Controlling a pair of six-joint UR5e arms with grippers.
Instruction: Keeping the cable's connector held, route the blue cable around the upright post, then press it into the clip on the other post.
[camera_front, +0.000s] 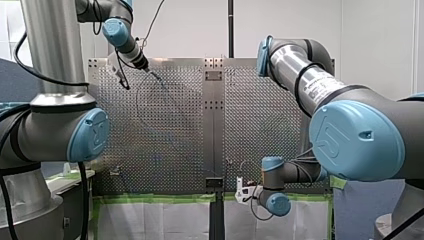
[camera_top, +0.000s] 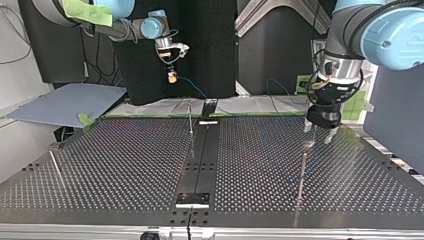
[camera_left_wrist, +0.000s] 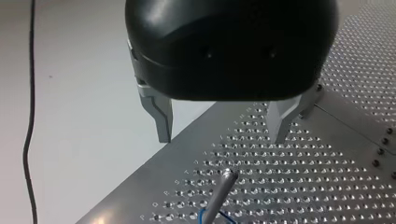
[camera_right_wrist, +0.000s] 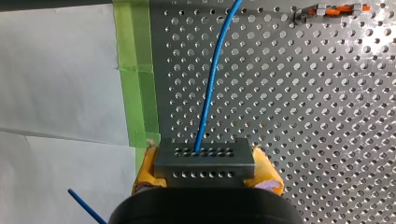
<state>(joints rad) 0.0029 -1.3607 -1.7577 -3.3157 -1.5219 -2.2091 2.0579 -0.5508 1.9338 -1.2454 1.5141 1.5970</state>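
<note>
Right tool (camera_right_wrist: 205, 170) pinches the grey connector (camera_right_wrist: 204, 158) between its yellow pads (camera_right_wrist: 145, 170). Blue cable (camera_right_wrist: 210, 88) runs out of the connector and over the perforated worktop (camera_right_wrist: 303, 116), close to the green tape (camera_right_wrist: 140, 84) along its edge. Left tool (camera_left_wrist: 222, 136) is spread wide, metal fingers (camera_left_wrist: 161, 116) apart and gripping nothing. It hovers just over the tip of the upright post (camera_left_wrist: 219, 196). A bit of blue cable shows at that post's foot. In the top view a second thin post (camera_top: 190, 117) stands by the worktop's middle strip, well apart from the first.
</note>
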